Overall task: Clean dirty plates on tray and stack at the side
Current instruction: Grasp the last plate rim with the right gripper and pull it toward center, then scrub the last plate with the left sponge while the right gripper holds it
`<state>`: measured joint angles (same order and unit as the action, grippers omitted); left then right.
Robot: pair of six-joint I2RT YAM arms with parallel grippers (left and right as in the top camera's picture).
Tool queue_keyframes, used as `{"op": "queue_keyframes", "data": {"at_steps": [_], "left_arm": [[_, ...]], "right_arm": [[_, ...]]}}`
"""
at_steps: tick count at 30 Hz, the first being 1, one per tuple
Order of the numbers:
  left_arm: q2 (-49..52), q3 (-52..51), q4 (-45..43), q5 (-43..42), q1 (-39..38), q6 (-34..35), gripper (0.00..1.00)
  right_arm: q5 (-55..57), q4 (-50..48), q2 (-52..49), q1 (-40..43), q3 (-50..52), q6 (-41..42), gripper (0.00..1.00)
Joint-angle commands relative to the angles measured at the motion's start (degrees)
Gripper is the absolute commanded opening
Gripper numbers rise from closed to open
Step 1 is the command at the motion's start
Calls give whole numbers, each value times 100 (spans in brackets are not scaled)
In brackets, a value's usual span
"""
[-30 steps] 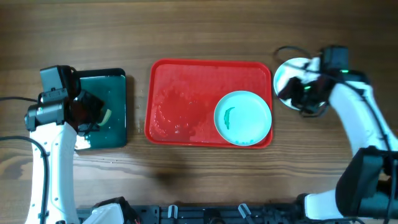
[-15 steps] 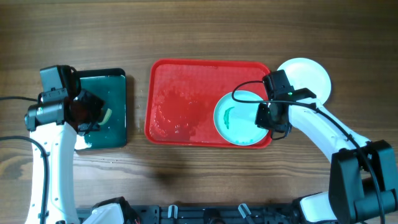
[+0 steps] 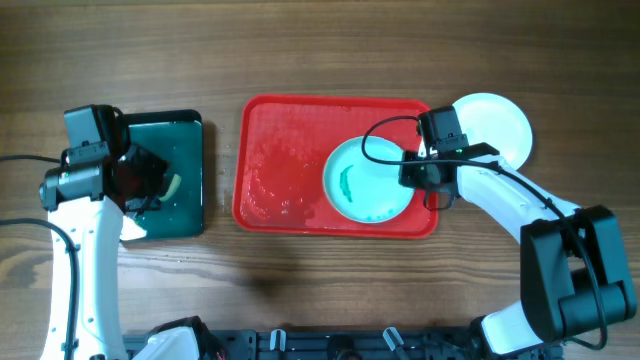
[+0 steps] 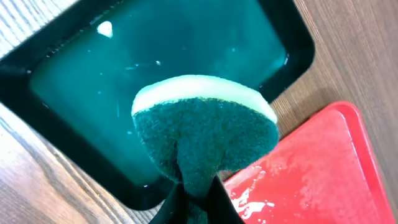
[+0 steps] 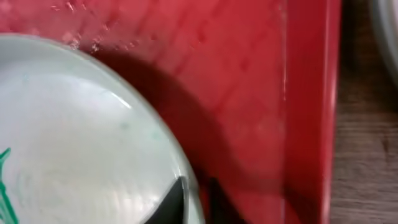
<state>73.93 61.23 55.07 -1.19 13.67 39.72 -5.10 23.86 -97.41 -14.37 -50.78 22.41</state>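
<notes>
While right gripper (image 3: 413,178) pinches flat cyan plate (image 3: 365,180) by rim, red tray (image 3: 280,150) long axis left-right, left gripper (image 4: 193,202) clamping sponge (image 4: 205,137)

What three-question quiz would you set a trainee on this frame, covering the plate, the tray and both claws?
1. True or false: the pale cyan round plate lies on the red rectangular plastic tray.
2. What does the left claw hold? A) a green-and-yellow scouring sponge B) a white cloth C) nothing
3. Which claw is at that plate's rim?
Key: 1 true; 2 A; 3 the right claw.
</notes>
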Motion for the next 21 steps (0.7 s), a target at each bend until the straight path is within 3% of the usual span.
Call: {"op": "queue_keyframes", "data": {"at_steps": [1,4,8,10,15,21], "left_arm": [[15,-26,-107,-452,-160,-365,4],[186,-26,-319,-1147,-855,-935,4],[686,-26,-457,-1147,-1904,-927,4],[1158,-26,-767,-1143,-2634,-748,4],[2243,-26,-1727,-1141,-3624,9,4],[3362,-26,-2695,-1137,-4391,125,4]], "right_arm": [[-658,-72,-66,-35,7,-133,4],[-831,-72,-66,-426,7,105,4],[-822,-205,-66,-1027,9,813,4],[-479,-428,-66,-1360,9,1502,4],[-372,-369,-66,-1545,9,1974,4],[-367,-369,-66,-1545,9,1976,4]]}}
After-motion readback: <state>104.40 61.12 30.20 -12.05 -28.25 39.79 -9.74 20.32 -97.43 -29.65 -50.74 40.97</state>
